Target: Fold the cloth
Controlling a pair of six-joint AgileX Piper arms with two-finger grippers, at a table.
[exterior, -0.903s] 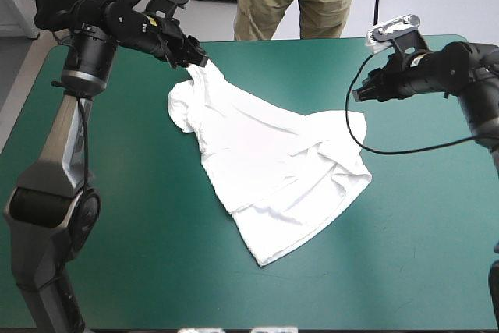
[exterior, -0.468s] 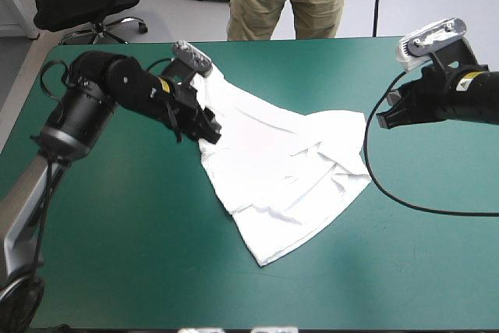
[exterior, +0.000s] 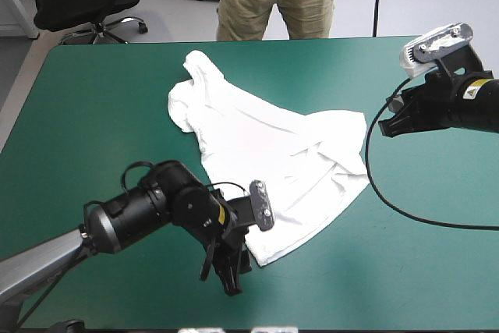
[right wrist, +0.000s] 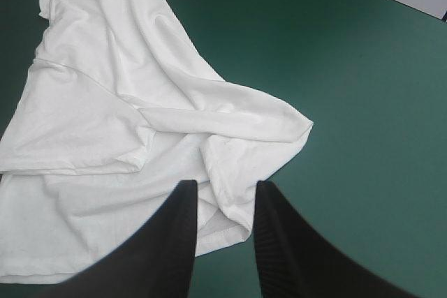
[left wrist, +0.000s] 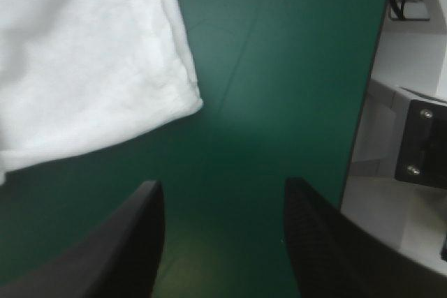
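T-shirt [exterior: 273, 161]: spread loosely and rumpled across the middle of the teal-green surface [exterior: 93, 115], collar end toward the far edge, hem toward the near edge, right side doubled over in a soft flap.

Left hand [exterior: 221, 274]: black fingers [left wrist: 133, 242] spread wide, holding nothing, low over bare cover just beside the near hem corner [left wrist: 187, 99], not touching it. Likely to close on cover alone if brought together here, with that corner ahead and off to one side rather than between the fingers. Could also shove the hem into a bunch if slid in flat. Could pinch only the upper layer and leave the lower one lying.

Right hand [exterior: 387, 125]: fingers parted by a narrow gap, empty, hovering clear of the surface just beside the doubled-over flap [right wrist: 279, 120]. Risks catching the flap's loose creases along with the edge, and so carrying wrinkles into whatever fold follows. Uneven lift between the two hands likely to skew the cloth.

Pose: left arm in from the near left, forearm low and almost along the surface, hand pointing toward the near edge. Right arm in from the right side, raised, hand tilted down and inward toward the cloth.
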